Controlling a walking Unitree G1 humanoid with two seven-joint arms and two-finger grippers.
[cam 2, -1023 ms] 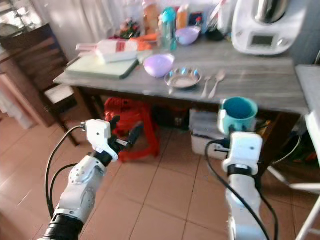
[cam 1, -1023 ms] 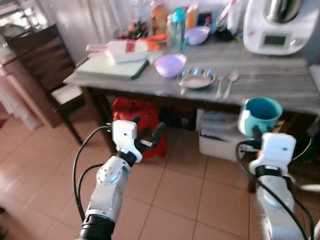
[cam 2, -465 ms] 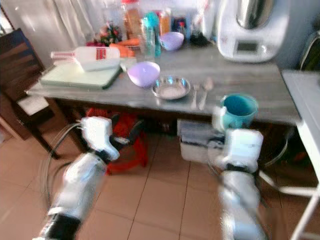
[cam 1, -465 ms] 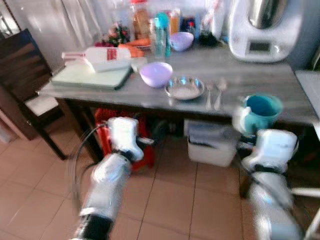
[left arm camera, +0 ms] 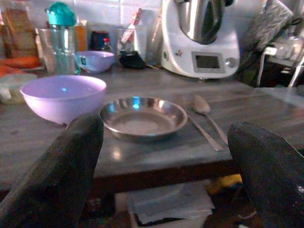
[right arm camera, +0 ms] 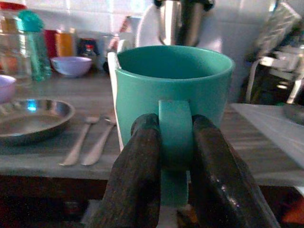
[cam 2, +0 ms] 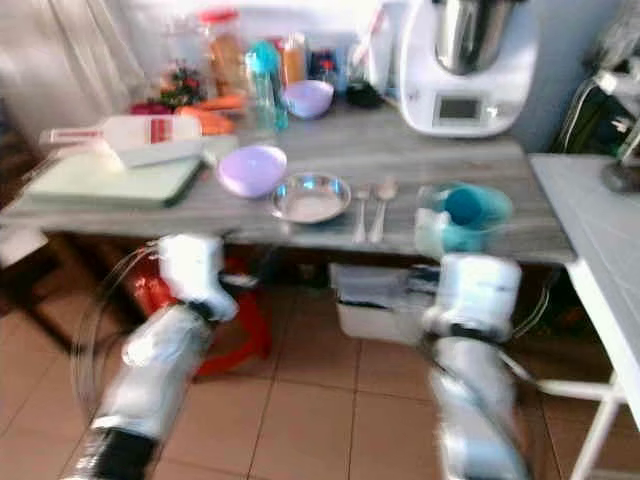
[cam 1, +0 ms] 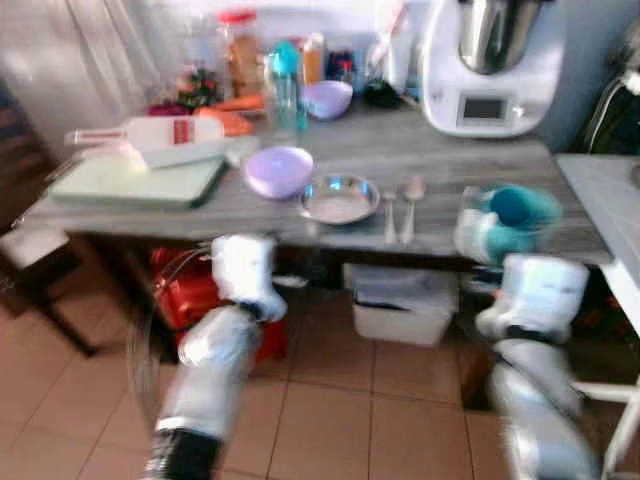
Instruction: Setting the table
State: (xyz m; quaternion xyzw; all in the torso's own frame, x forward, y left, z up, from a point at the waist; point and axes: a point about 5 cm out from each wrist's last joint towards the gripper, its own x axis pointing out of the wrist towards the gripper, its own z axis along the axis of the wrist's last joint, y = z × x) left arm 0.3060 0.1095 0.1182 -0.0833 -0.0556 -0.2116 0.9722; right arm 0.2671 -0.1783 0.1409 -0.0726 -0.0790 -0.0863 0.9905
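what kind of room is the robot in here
Most likely a home kitchen or dining corner: a grey table carries a white kitchen machine, bowls and spoons, over a tiled floor.

Two purple bowls (cam 1: 279, 170) (cam 1: 328, 98) — one steel plate (cam 1: 340, 199), two spoons (cam 1: 388, 205) (cam 1: 412, 195), one teal mug (right arm camera: 172, 95), one white kitchen machine (cam 1: 488, 65).
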